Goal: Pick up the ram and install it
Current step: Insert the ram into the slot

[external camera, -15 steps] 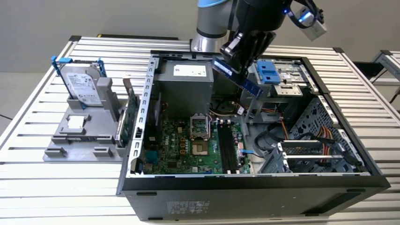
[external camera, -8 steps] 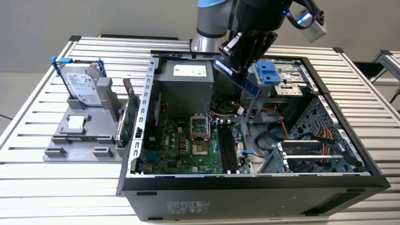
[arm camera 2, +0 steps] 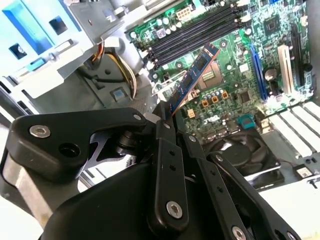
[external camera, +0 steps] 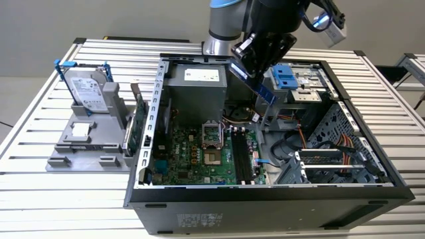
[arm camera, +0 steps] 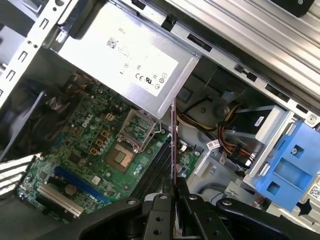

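Observation:
The ram (external camera: 260, 87) is a long thin stick held tilted above the open computer case (external camera: 265, 191), over its back half near the power supply. My gripper (external camera: 249, 62) is shut on the stick's middle. In the second wrist view the ram (arm camera 2: 192, 80) sticks out from the gripper (arm camera 2: 167, 119) toward the motherboard, one end hanging over the area beside the black memory slots (arm camera 2: 195, 35). In the first wrist view the ram (arm camera: 173, 145) appears edge-on, rising from the gripper (arm camera: 173, 192) above the slots (arm camera: 155, 167). The slots (external camera: 242, 157) lie on the motherboard, well below the stick.
A grey power supply (external camera: 196, 89) stands at the case's back. A blue drive caddy (external camera: 287, 75) and cables sit toward the exterior view's right. Outside the case, a hard drive (external camera: 86, 89) in a blue frame stands on a grey fixture (external camera: 86, 144); a green card (external camera: 139, 124) stands beside the case wall.

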